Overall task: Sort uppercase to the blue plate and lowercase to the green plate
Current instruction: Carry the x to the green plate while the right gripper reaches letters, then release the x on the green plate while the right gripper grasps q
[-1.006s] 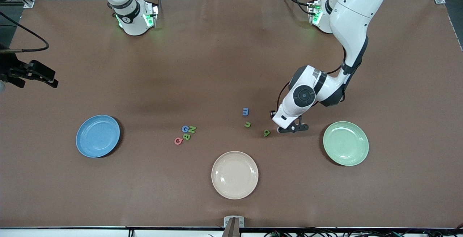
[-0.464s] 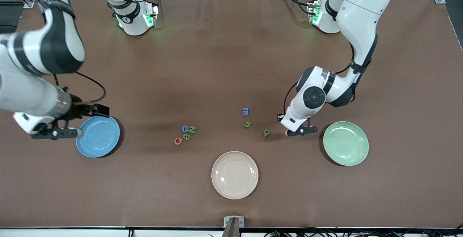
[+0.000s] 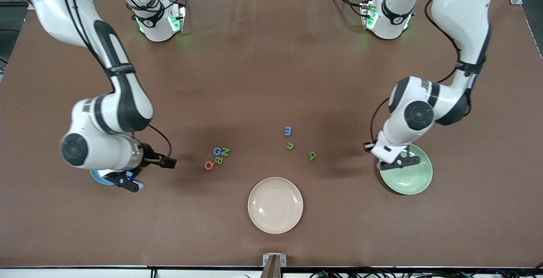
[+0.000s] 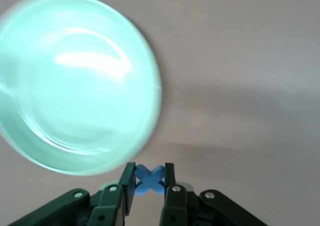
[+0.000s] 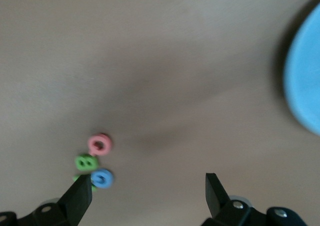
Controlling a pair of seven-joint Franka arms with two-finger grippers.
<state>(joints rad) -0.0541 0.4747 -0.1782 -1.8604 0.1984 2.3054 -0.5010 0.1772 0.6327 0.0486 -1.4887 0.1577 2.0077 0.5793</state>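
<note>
My left gripper (image 3: 398, 164) is shut on the blue x (image 4: 150, 178) and holds it over the rim of the green plate (image 3: 409, 176), which also fills the upper left of the left wrist view (image 4: 75, 80). My right gripper (image 3: 129, 183) is open and empty over the table beside the blue plate (image 3: 96, 175), which my arm mostly hides. The capitals lie in a cluster: blue G (image 3: 217, 151), green N (image 3: 225, 152), green B (image 3: 219, 160), pink Q (image 3: 208, 165). The right wrist view shows Q (image 5: 100, 144), B (image 5: 87, 162) and G (image 5: 102, 177). Blue m (image 3: 288, 131), green n (image 3: 290, 145) and the green q-like letter (image 3: 312, 155) lie on the table.
A cream plate (image 3: 275, 205) sits nearer the front camera than the letters, between the two clusters. The blue plate's edge shows in the right wrist view (image 5: 305, 85). Brown table surface lies around everything.
My left gripper has carried the blue x from beside the green q-like letter to over the green plate's rim. My right arm has swung in from the table's end to over the table beside the blue plate.
</note>
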